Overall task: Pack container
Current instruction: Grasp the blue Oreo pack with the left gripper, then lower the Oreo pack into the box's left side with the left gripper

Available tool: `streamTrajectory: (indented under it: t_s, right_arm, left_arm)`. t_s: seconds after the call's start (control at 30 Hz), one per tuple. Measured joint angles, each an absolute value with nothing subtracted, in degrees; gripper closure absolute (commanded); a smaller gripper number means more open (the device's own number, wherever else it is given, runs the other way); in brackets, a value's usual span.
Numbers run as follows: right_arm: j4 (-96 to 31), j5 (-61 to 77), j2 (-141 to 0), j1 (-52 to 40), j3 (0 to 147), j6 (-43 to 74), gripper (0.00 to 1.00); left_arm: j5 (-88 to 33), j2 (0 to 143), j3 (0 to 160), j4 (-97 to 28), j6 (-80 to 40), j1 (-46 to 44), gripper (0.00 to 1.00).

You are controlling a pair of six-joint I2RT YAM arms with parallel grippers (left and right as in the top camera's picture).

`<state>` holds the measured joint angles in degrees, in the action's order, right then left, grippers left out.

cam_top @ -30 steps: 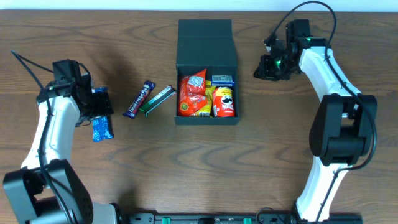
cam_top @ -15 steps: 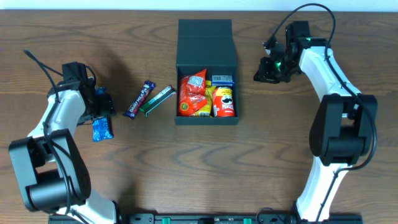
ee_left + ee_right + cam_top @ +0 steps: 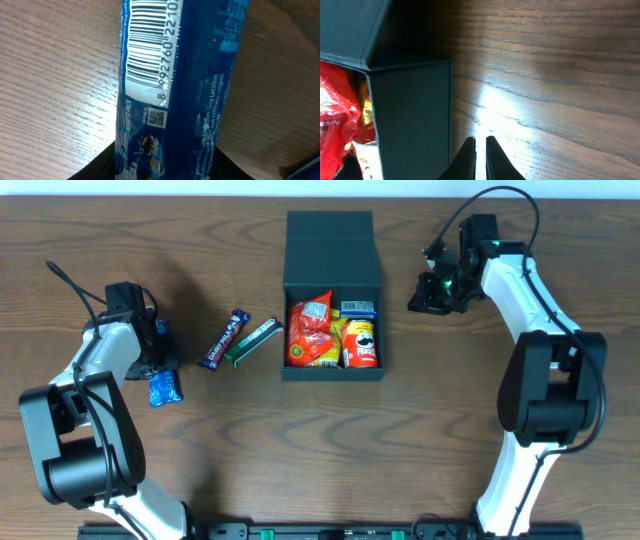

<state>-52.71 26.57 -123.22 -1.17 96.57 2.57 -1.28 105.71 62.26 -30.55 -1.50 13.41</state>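
- the blue snack pack (image 3: 170, 100) fills the left wrist view. it has a white patch with a bar code, and the numbers under it read "8 992760 2210".
- lower down the pack has a small square code and tiny white writing. one word looks like "lecithin". the rest is too small to read.
- the left claw (image 3: 160, 352) is around the middle of that pack. a dark finger shows on each side of the pack, but i cannot tell if they squeeze it.
- the container (image 3: 333, 250) is a dark box in the middle of the table, at the far side. its lid is flipped open at the back.
- inside it stands a red pringles can (image 3: 360, 343) with the mustache face on it. beside the can are a red bag (image 3: 310, 325) and a small blue box (image 3: 357, 308).
- a dark candy bar (image 3: 223, 340) and a green bar (image 3: 252, 341) lie side by side, left of the box. their writing is too small to read.
- the right claw (image 3: 480, 145) is pinched almost closed and holds nothing. it is low over the wood, just right of the box.
- the table (image 3: 450, 430) is dark brown wood with long grain lines. light shines on it by the right claw.
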Motion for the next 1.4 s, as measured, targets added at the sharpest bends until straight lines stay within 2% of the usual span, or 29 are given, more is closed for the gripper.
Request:
streamTrajectory:
  t_s: [0.43,0.7,0.9,1.17,1.4]
  right_arm:
    - [-51.16,26.57,-123.2,-1.17,96.57,3.07,0.91]
    - [-47.4,27.22,-123.15,-0.56,96.57,5.91,0.89]
    - [-45.52,28.88,-123.15,2.28,96.57,7.94,0.88]
    - [-45.56,29.12,-123.15,6.28,96.57,8.38,0.87]
    - [-45.56,29.17,-123.15,6.42,96.57,7.18,0.86]
  left_arm:
    - [-3.03,105.71,63.24,-32.32,-1.45,13.41,0.75]
    - [-4.78,105.06,72.71,-38.87,-1.48,11.35,0.83]
    - [-6.28,104.47,79.24,-41.78,-3.84,1.23,0.87]
    - [-9.1,104.47,83.64,-38.02,-12.84,-15.49,0.87]
    - [-10.17,104.51,83.66,-32.73,-19.35,-22.96,0.9]
